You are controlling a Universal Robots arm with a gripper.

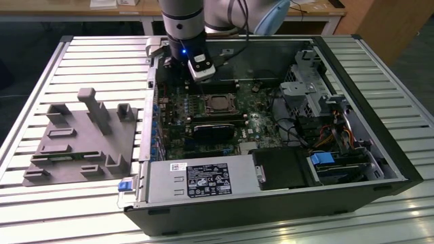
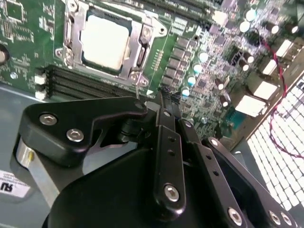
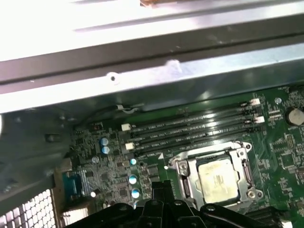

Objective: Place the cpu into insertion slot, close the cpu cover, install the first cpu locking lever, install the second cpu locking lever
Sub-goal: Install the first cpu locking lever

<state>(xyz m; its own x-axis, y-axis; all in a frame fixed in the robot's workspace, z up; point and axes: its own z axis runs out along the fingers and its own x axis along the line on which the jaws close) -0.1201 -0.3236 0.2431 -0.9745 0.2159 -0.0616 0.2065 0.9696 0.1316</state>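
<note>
Green, silver and black
Silvery-grey square cpu (image 2: pixel 105 42) on green circuit board (image 2: pixel 28 42) with pale blue capacitor dots (image 2: pixel 203 57); long black memory slots (image 2: pixel 80 81).

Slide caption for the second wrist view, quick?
Gripper hovers by the cpu, seated beneath the lowered cpu cover on the green board.

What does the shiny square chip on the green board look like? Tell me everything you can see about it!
The cpu is a flat square chip with a smooth, pale silvery-grey metal top. It lies level in its socket on the green board. The thin metal cpu cover frames its edges, so the top shows through the square window. Long black memory slots run beside it. The claw is apart from it, and nothing rests on its top.
</note>
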